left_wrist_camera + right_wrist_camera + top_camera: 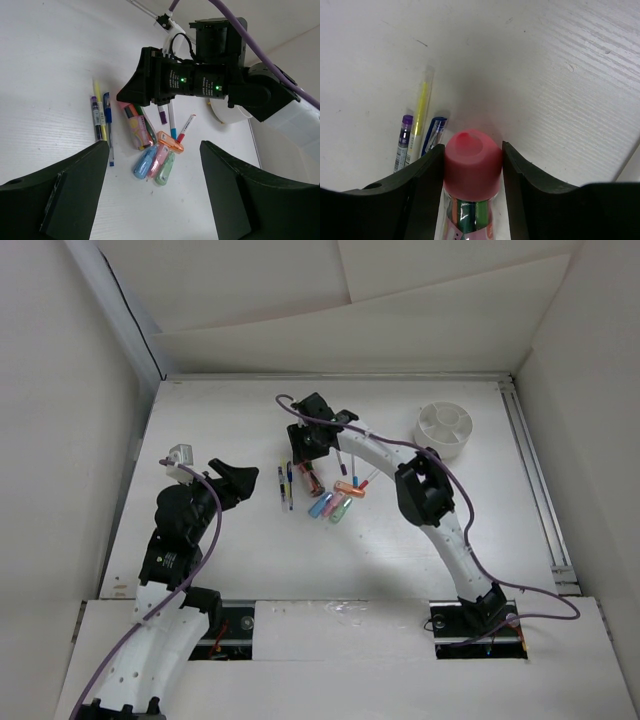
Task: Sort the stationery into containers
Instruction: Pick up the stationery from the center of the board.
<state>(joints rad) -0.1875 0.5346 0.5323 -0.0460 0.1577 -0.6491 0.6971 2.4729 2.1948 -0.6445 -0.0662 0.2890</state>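
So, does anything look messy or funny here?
Nothing broken or spilled. The short pastel markers and thin pens lie jumbled together, while the round white divided plastic cup looks empty. The right claw is pinching a pink-capped clear pack of pens.

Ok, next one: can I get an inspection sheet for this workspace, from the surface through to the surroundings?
Surface: white table, no spills seen.
Job's things: divided white cup at far right, no stationery seen inside it. The blue marker, pink marker, green marker and orange marker are clustered mid-table. The yellow pen and blue pen lie side by side to their left. More thin pens lie under the right arm. The pink-capped marker pack is held tilted.
Clutter: nothing seen.
Grippers: left gripper open and empty. Right gripper closed on the pack's cap.
Cables: a purple cable runs along each arm.
Surroundings: white panel walls; rail along the table's right edge.
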